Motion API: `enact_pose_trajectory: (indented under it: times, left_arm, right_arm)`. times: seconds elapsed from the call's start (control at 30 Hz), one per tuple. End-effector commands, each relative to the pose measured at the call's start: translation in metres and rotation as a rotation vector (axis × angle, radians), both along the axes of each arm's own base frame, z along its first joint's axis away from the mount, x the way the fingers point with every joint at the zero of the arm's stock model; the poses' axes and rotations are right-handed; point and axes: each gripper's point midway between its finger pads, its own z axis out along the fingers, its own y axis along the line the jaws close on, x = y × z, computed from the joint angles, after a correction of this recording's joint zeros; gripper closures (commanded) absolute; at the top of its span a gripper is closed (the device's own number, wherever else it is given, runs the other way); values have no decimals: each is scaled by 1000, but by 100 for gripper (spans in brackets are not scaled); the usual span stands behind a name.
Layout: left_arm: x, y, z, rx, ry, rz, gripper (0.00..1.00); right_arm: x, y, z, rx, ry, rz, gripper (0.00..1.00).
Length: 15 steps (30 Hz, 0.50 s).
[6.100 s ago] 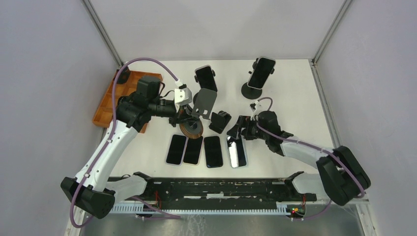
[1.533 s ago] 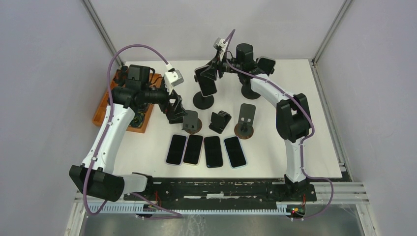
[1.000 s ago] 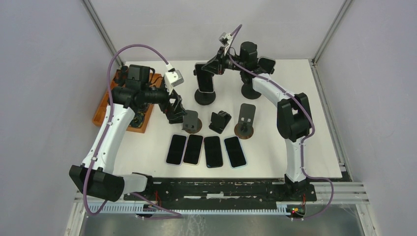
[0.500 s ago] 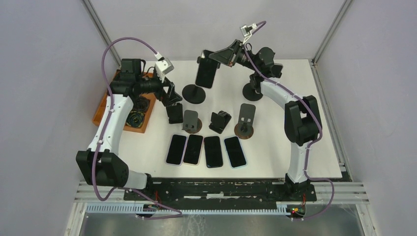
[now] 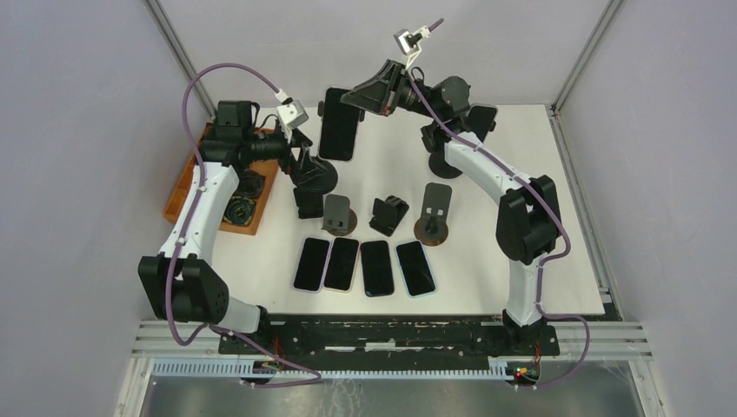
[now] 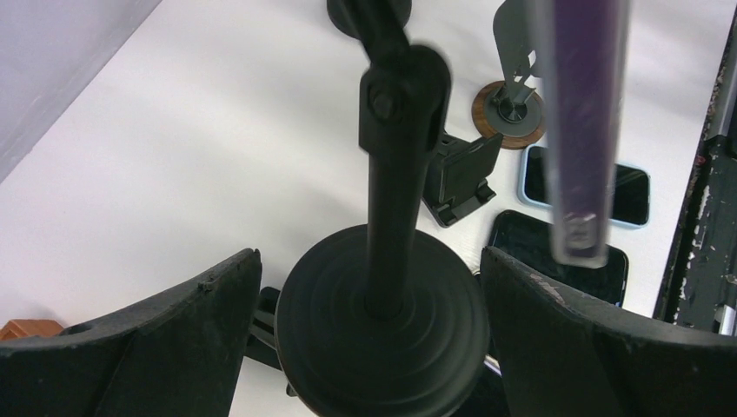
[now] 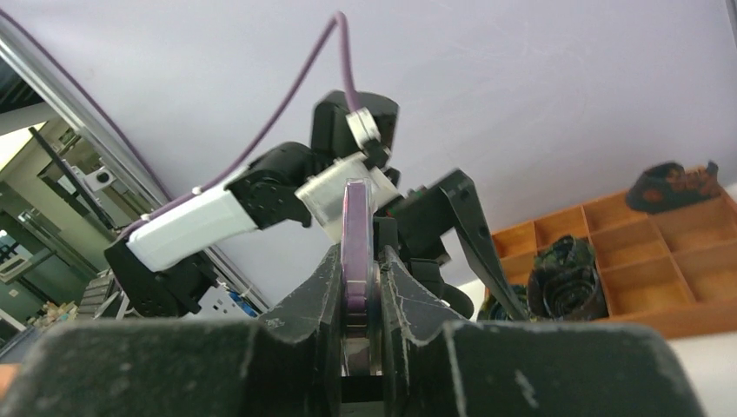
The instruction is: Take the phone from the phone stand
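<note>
The phone [image 5: 339, 123], dark-screened with a purple edge, hangs upright above the table's back left, my right gripper [image 5: 369, 95] shut on its top end. In the right wrist view the phone [image 7: 356, 226] sits edge-on, pinched in the right gripper [image 7: 358, 261]. The black phone stand [image 5: 323, 178] has a round base [image 6: 382, 321] and a jointed pole [image 6: 395, 174]. My left gripper [image 6: 369, 269] is open, one finger on each side of that base. The phone's edge [image 6: 578, 130] hangs right of the pole. Whether it touches the stand's head is hidden.
An orange compartment tray [image 5: 228, 193] lies at the left edge. Several phones lie flat in a row [image 5: 365, 266] near the front. Four small empty stands [image 5: 388, 215] stand behind them. Another phone on a stand [image 5: 478, 117] is at the back right, partly behind my right arm.
My right gripper carried the phone left and higher. The stand's base swung left through the air toward the tray, and my left gripper now straddles it.
</note>
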Motion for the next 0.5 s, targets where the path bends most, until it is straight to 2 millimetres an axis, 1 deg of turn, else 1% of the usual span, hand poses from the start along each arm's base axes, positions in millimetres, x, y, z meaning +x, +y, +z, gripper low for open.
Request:
enact_pose_trajectory:
  times: [0.0,0.13,0.27,0.4,0.47]
  left_arm:
    - [-1,-7,17,-37,-93,-86,4]
    - [-5,-12,35,-65,-139,-131,8]
    - [-14,-16,53,-84,-196,-178,13]
    - [-24,-19,72,-101,-253,-211,20]
    - [-28,-21,79,-113,-264,-227,25]
  right_arm:
    - [-34,-19,89,169,-169,2,100]
    - [-44,-17,98,178,-176,39,100]
    - [-54,-16,102,177,-175,53,100]
    - [-66,-11,104,181,-167,76,100]
    - [-72,-11,106,190,-167,80,100]
